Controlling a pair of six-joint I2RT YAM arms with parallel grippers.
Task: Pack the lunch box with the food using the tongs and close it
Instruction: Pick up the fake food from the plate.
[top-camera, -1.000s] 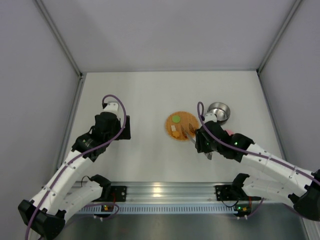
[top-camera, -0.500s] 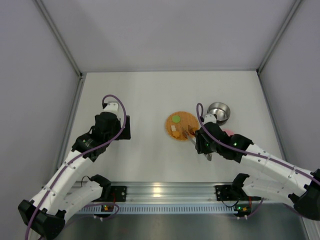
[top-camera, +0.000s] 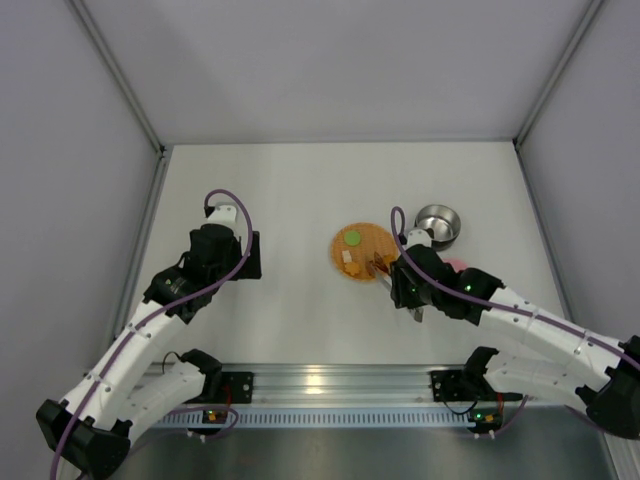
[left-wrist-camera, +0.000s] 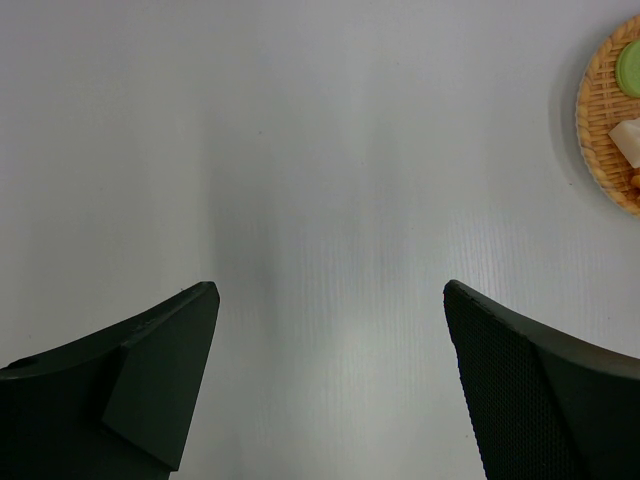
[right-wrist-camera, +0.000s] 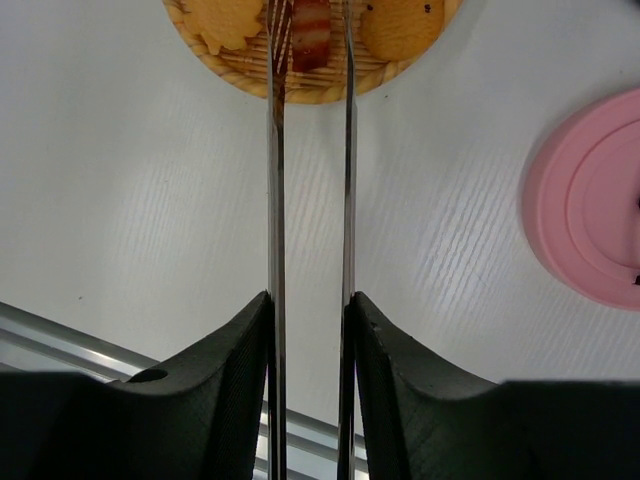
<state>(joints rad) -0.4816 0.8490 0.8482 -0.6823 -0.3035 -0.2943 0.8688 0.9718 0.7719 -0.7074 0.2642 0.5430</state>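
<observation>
My right gripper (right-wrist-camera: 310, 300) is shut on the silver tongs (right-wrist-camera: 276, 200), one finger pressing each arm. The tong tips reach over the orange woven plate (right-wrist-camera: 240, 75) and straddle a red-brown piece of food (right-wrist-camera: 311, 35); a narrow gap separates the arms. Yellow-orange pieces (right-wrist-camera: 225, 20) lie on either side of it. In the top view a green disc (top-camera: 352, 238) sits at the plate's far side. The steel lunch box (top-camera: 437, 222) stands right of the plate, its pink lid (right-wrist-camera: 590, 240) flat on the table beside my right arm. My left gripper (left-wrist-camera: 330, 290) is open over bare table.
The plate's edge (left-wrist-camera: 598, 110) shows at the far right of the left wrist view. An aluminium rail (top-camera: 330, 385) runs along the near table edge between the arm bases. White walls enclose the table on three sides.
The right gripper has squeezed the tongs slightly narrower and edged a little left over the plate. The left arm has not moved.
</observation>
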